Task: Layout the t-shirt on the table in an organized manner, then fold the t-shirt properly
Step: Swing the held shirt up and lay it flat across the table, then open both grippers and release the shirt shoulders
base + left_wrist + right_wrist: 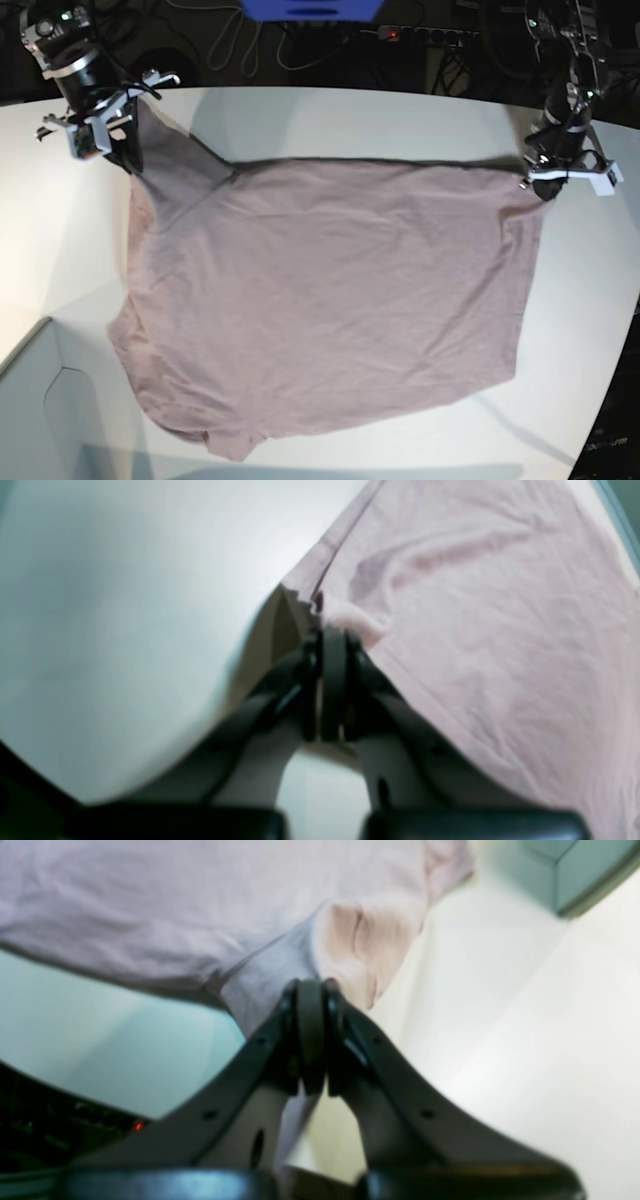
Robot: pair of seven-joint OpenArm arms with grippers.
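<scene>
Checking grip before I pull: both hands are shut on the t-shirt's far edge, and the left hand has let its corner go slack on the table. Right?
Not quite. The left hand has not let go: the left wrist view shows it shut on the t-shirt corner, the cloth bunched at its tips. The right hand is likewise shut on the shirt, over the table.

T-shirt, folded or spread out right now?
Spread: the t-shirt lies open in one wrinkled layer on the table, no fold made.

Matt cloth t-shirt (pixel 330 300), smooth table (pixel 400 115)
</scene>
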